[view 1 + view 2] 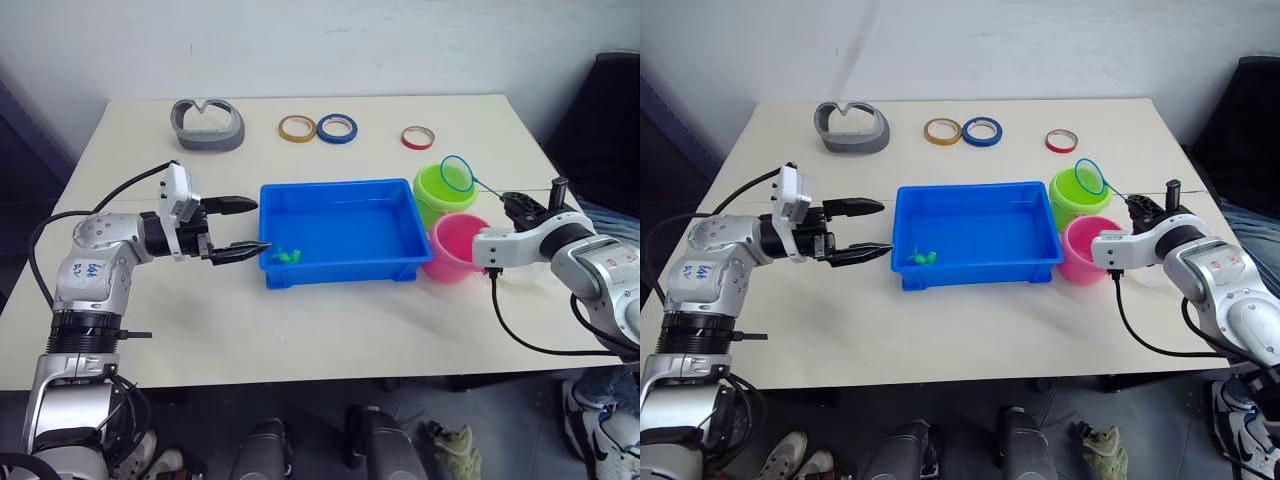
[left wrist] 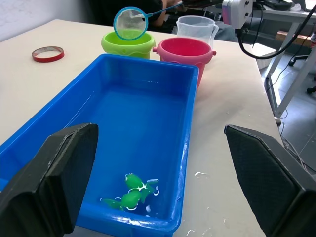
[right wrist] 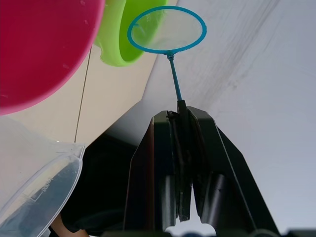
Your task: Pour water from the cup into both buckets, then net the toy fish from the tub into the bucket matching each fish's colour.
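We are looking down over the table [image 1: 330, 330], and our right gripper [image 1: 519, 205] is pinching the net [image 1: 457, 173] by its thin stick, fingers clamped tight on the handle. From that gripper the stick is running out toward ten o'clock, and the blue hoop is hanging just above the green bucket [image 1: 437, 193], tilted over its mouth. The pink bucket [image 1: 455, 246] is sitting right beside the green one, at about five o'clock from it, just off the near right corner of the tub [image 1: 338, 232]. In our right wrist view the clear cup [image 3: 29, 187] is showing close beside the pink bucket.

Over on the other side, our left gripper [image 1: 240, 227] is hovering with its fingers spread wide and nothing between them, tips pointing at the tub's left wall but well above it. Green toy fish [image 1: 287, 256] are lying in the tub's near left corner, just past those fingertips at about three o'clock from the gripper.

Along the far edge of the table we are seeing a grey holder [image 1: 207, 125], a yellow tape ring [image 1: 297, 127], a blue tape ring [image 1: 337, 128] and a red tape ring [image 1: 417, 137].
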Available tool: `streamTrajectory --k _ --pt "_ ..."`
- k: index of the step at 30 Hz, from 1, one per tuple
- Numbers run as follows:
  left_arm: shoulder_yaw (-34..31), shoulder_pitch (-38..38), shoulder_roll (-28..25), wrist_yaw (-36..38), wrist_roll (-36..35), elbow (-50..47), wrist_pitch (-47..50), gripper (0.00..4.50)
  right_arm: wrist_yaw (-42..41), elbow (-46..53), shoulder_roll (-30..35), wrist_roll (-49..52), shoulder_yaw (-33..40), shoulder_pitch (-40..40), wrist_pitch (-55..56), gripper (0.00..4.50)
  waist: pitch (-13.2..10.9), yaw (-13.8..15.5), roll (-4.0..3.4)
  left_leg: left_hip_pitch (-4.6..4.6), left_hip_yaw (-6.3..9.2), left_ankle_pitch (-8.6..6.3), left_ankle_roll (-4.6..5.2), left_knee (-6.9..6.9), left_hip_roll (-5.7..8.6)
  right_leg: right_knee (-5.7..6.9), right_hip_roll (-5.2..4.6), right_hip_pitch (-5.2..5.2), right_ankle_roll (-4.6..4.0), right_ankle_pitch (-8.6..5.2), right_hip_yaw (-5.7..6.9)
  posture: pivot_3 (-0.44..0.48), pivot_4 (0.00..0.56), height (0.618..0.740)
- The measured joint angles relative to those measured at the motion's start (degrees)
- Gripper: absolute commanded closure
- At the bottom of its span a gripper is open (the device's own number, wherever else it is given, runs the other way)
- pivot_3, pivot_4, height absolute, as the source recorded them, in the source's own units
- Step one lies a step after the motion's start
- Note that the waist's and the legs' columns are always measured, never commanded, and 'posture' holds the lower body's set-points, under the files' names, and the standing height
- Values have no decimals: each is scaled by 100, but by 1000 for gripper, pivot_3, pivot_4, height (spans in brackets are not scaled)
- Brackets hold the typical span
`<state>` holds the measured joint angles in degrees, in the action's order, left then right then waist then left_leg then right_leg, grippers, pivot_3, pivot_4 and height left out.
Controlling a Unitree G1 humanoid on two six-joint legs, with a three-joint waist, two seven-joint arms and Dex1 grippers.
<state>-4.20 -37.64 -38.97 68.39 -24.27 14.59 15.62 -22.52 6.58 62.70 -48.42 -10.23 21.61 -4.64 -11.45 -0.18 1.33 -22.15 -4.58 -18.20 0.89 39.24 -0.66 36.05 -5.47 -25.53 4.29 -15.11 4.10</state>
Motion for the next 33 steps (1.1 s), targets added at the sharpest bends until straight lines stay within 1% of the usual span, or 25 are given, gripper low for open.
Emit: streamTrajectory --k 10,13,17,19,21,22,25,28,33 --pt "0 0 1 -14 3 16 -88 31 7 -9 -58 -91 4 0 83 4500 0 1 0 0 0 0 0 1 1 0 0 0 0 0 0 0 150 713" --pt "-1 1 -22 -26 23 78 -138 31 -168 -2 -191 131 181 58 59 4500 0 -5 0 0 -1 0 0 1 1 2 1 0 0 0 -1 0 150 713" --pt "-16 -19 -346 -36 258 486 -297 31 -746 271 -392 707 559 512 -280 4500 -1 -41 -2 5 -1 1 -2 1 -5 4 8 0 0 0 -1 0 150 713" --pt "-109 -43 -546 -69 337 687 -369 31 -1306 501 -670 1293 724 947 -640 4500 -1 -52 -1 5 2 1 -2 1 -7 4 7 0 0 0 1 0 150 713" --pt "-186 -50 -711 -73 366 745 -389 31 -1782 703 -878 1729 730 1144 -898 4500 0 -43 0 1 6 0 0 1 -6 5 5 1 0 0 5 0 150 713" --pt "-207 -52 -746 -71 378 770 -390 31 -1892 740 -931 1827 729 1160 -959 4500 0 -39 0 1 6 -1 2 1 -6 5 4 1 0 0 6 0 150 713" --pt "-297 116 -987 16 399 782 -405 31 -2596 959 -1241 2472 616 1180 -1492 4500 0 -13 0 -3 4 -5 9 1 -3 19 1 1 1 1 6 0 150 713" --pt "-423 427 -1071 80 349 589 -309 31 -3342 1321 -1500 3098 275 1069 -2116 4500 0 -6 0 -7 6 -8 14 1 -3 16 -1 2 1 1 8 0 150 713" --pt "-493 757 -1099 104 220 184 -113 31 -3626 1505 -1622 3388 -92 1075 -2443 4500 0 9 1 -7 9 -9 15 11 0 25 -7 2 2 1 8 0 150 713"
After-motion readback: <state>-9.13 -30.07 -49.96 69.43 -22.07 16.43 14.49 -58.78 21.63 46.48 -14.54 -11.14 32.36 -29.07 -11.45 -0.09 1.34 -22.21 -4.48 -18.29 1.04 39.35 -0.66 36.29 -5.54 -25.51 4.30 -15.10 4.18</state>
